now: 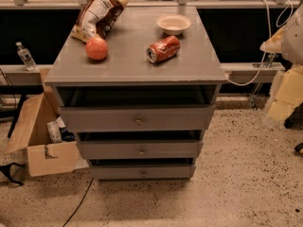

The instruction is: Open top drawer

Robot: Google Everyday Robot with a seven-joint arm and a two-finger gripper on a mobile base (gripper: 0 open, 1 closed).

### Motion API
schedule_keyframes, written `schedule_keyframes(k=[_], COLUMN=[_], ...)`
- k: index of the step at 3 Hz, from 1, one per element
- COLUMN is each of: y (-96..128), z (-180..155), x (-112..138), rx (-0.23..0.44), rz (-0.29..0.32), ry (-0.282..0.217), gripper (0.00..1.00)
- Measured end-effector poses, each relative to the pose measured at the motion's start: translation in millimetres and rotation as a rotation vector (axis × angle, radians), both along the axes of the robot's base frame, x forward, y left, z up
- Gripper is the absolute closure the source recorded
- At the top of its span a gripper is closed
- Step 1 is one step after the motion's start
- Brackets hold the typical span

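Ok, my fingers (283, 98) are the pale blur at the far right edge of view, touching nothing I can see. Can't tell if they're apart or together. Top drawer (104, 119) sits well off to their left, roughly level with them: the widest grey front of three, a small round brass knob (138, 121) at centre, and a dark gap between its upper edge and the tabletop (128, 63). Middle drawer (109, 150) and bottom drawer (113, 172) are stacked under it, down-left of the fingers. On the tabletop, up-left of the fingers, a red soda can (163, 49) lies on its side and is the nearest item. A pale bowl (173, 24) sits behind it, an orange-red ball (96, 48) farther left, and a chip bag (99, 13) just behind the ball. Farthest left are an open cardboard box (35, 141) on the speckled floor (246, 174) and an upright water bottle (25, 56).
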State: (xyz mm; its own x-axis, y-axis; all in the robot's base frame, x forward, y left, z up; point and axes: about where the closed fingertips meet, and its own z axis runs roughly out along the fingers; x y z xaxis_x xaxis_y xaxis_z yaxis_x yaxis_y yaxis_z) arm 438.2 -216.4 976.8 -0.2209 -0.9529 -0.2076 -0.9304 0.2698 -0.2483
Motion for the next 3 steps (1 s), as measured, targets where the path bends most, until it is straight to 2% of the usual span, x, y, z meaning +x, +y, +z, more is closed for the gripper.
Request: schedule_keyframes(k=[1,2,3], y=[0,16,64], z=[0,-24,-93], x=[0,-5,-23], rx=[0.001,0.011,0.073], rz=[0.000,0.060,0.187], ry=[-0.002,0.013,0.068], gripper=[0.00,0.00,0.00])
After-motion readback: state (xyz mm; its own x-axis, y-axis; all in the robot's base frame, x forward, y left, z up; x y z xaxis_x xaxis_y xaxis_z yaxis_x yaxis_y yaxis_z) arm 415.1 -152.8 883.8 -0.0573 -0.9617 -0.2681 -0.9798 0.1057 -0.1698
